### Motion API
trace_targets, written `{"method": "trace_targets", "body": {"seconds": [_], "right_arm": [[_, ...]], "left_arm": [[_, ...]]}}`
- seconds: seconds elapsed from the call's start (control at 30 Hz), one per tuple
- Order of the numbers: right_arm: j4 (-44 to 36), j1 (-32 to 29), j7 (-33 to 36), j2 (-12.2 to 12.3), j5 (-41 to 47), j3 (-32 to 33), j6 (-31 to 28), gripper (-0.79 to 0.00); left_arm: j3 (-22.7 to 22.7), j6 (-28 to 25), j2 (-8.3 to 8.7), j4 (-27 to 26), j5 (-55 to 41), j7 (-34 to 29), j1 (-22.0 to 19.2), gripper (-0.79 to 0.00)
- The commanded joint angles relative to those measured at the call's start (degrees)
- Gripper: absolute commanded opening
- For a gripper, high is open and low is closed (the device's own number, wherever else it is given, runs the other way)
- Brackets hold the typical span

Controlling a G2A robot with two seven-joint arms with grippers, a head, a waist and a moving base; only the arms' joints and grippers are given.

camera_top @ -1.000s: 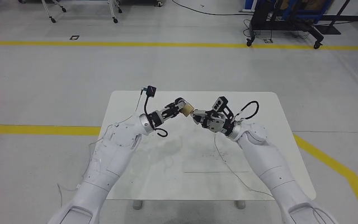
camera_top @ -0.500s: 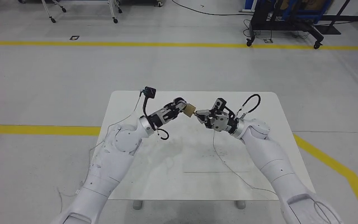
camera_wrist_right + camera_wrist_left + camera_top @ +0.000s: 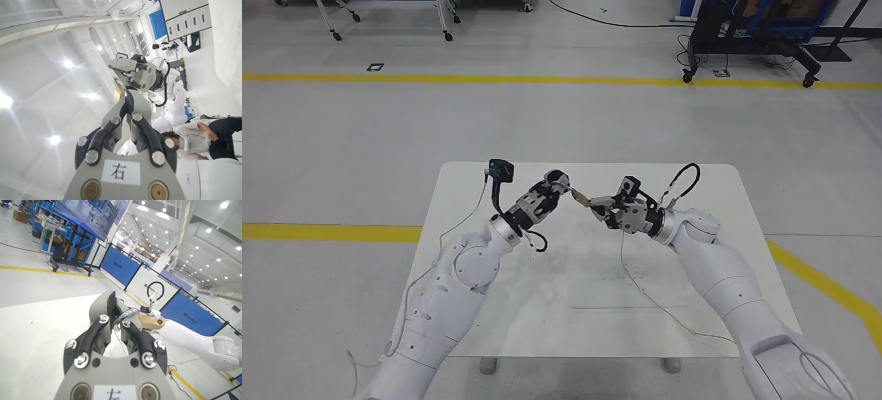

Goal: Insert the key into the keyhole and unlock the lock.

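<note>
Left claw (image 3: 120, 317) pinches a blocky brass lock (image 3: 151, 321) (by its curved shackle (image 3: 130, 311)).

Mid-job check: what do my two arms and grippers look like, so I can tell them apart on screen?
The left arm and right arm have white rounded shells. The left gripper and right gripper match: grey fingers with black ribbed pads, black linkages, silver bolts. Each wrist plate carries a white label with its own black character, and a black braided cable loops at each wrist.
</note>
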Motion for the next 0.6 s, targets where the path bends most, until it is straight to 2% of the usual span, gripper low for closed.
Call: {"method": "trace_targets", "body": {"seconds": [0.0,0.13,0.17,0.2,0.23,0.27,0.3,0.33,0.47,0.57], "right_arm": [[0.5,0.2,0.1,-0.1,0.2,-0.1,0.0,-0.785],[1.2,0.6,0.5,-0.2,0.3,-0.3,0.0,-0.785],[1.3,0.7,0.6,-0.2,0.3,-0.3,-0.1,-0.720],[1.4,0.7,0.7,-0.2,0.4,-0.3,-0.1,-0.514],[1.5,0.8,0.9,-0.2,0.4,-0.3,-0.2,-0.406],[1.6,0.8,1.0,-0.2,0.4,-0.2,-0.4,-0.200],[1.6,0.8,1.1,-0.2,0.4,0.0,-1.0,-0.043],[1.6,0.7,1.1,-0.1,0.3,0.3,-1.6,0.000],[1.1,-0.3,1.3,0.6,-0.1,2.5,-5.5,0.000],[-1.0,-2.6,-1.0,1.7,-1.2,5.9,-11.7,0.000]], "left_arm": [[-0.3,-0.4,0.04,0.1,-0.9,-0.3,0.0,-0.785],[-0.6,-0.5,0.09,0.2,-1.7,-1.3,0.0,-0.785],[-0.6,-0.4,0.10,0.2,-1.8,-1.5,0.0,-0.785],[-0.6,-0.4,0.10,0.2,-2.0,-1.8,0.0,-0.785],[-0.6,-0.3,0.09,0.3,-2.2,-2.1,-0.1,-0.785],[-0.6,-0.1,0.07,0.4,-2.6,-2.3,-0.1,-0.785],[-0.7,0.5,0.07,0.5,-2.9,-2.6,-0.3,-0.785],[-0.7,0.8,0.05,0.6,-3.2,-2.9,-0.4,-0.785],[-0.8,1.9,0.01,0.9,-3.9,-3.9,-0.7,-0.785],[-0.7,3.0,0.02,1.1,-4.5,-5.8,-1.0,-0.785]]}}
